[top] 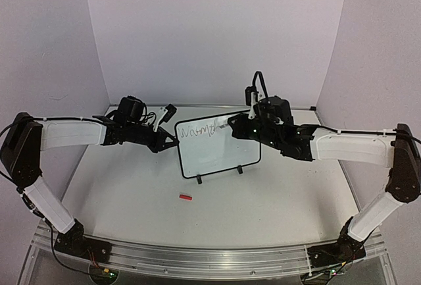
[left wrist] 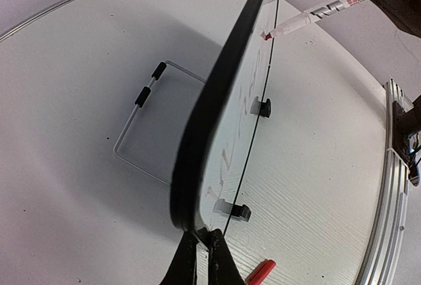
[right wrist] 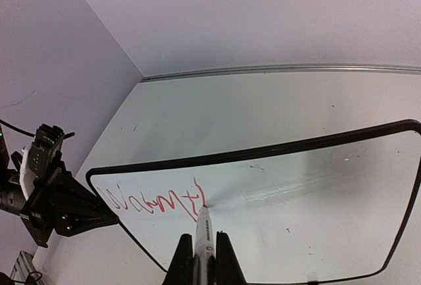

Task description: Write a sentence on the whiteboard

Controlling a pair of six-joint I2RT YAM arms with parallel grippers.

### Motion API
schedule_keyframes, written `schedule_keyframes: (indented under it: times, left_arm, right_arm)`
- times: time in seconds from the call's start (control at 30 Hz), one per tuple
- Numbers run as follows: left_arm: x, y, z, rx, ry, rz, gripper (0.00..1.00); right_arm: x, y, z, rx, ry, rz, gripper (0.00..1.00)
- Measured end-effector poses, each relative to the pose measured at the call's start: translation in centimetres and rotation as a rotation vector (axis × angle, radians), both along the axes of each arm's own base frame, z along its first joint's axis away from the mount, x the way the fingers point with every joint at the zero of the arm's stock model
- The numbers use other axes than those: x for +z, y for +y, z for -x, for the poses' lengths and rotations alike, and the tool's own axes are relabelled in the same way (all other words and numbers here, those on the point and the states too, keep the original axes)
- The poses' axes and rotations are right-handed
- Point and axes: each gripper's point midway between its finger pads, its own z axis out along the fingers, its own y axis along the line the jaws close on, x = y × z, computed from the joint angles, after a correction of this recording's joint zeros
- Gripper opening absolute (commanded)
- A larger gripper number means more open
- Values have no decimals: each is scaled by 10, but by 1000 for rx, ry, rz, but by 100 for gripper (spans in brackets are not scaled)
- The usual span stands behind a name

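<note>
We find the whiteboard upright on the surface, lilac walls behind; left claw pinches its left edge, right claw clamps a marker, tip at the sentence; red cap lies nearby

tbl: white | whiteboard upright, ctr | red cap near, in front

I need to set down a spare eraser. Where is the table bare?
Bare table lies in front of the whiteboard, right of the red cap, up to the near rail. Crowded: the board's left edge, clamped by the left gripper, and its top, where the right gripper holds the marker.
</note>
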Motion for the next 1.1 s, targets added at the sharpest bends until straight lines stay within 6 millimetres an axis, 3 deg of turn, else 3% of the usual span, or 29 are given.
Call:
schedule_keyframes:
  times: [1.1]
  left_arm:
    - [0, 0, 0, 0, 0, 0, 0]
  right_arm:
    - [3, -17, -1, -73, -26, -8, 0]
